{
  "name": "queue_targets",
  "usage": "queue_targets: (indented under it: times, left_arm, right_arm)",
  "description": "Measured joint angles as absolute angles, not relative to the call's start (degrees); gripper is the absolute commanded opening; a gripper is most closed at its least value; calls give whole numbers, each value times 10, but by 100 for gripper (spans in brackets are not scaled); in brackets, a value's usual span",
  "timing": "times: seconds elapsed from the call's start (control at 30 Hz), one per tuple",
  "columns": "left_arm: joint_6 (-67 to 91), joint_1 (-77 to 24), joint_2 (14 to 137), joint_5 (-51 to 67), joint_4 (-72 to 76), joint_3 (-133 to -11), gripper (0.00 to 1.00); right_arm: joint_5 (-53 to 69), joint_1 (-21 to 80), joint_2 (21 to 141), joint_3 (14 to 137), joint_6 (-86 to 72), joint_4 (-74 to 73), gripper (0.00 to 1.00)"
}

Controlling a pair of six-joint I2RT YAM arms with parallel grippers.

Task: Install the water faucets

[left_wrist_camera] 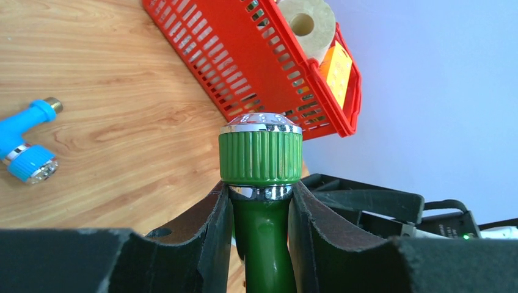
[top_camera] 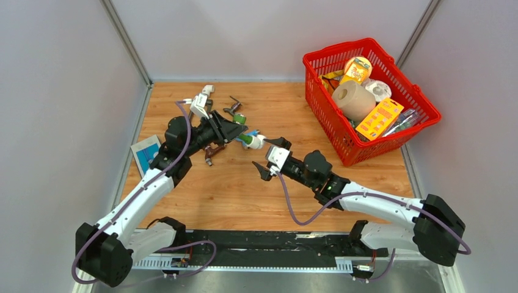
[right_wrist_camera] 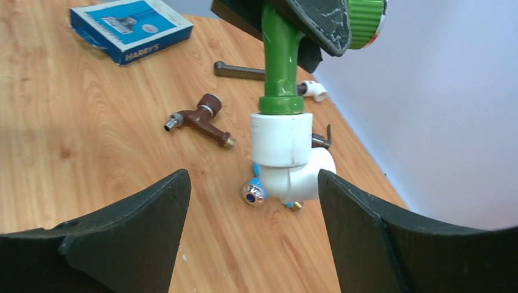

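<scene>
My left gripper is shut on the green faucet, held off the table by its stem, below the ribbed knob. A white elbow fitting sits on the stem's lower end. My right gripper is open and empty, its jaws spread just short of the elbow without touching it. The blue faucet lies on the table under the elbow. The brown faucet lies left of it. The dark grey faucet lies farther back.
A red basket full of groceries stands at the back right, and also shows in the left wrist view. A blue box lies at the table's left edge. Grey walls close in the table.
</scene>
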State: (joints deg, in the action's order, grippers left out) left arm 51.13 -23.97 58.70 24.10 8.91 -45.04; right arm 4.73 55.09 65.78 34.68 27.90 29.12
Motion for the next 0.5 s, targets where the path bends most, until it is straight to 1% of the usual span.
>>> queue_targets:
  times: [0.17, 0.43, 0.5]
  left_arm:
    - [527, -239, 592, 248, 97, -450, 0]
    - [559, -239, 598, 262, 121, -429, 0]
    - [571, -239, 598, 266, 131, -422, 0]
  right_arm:
    - [24, 551, 688, 350, 296, 316, 77]
    - [20, 551, 724, 361, 304, 343, 75]
    - [18, 551, 736, 364, 304, 352, 73]
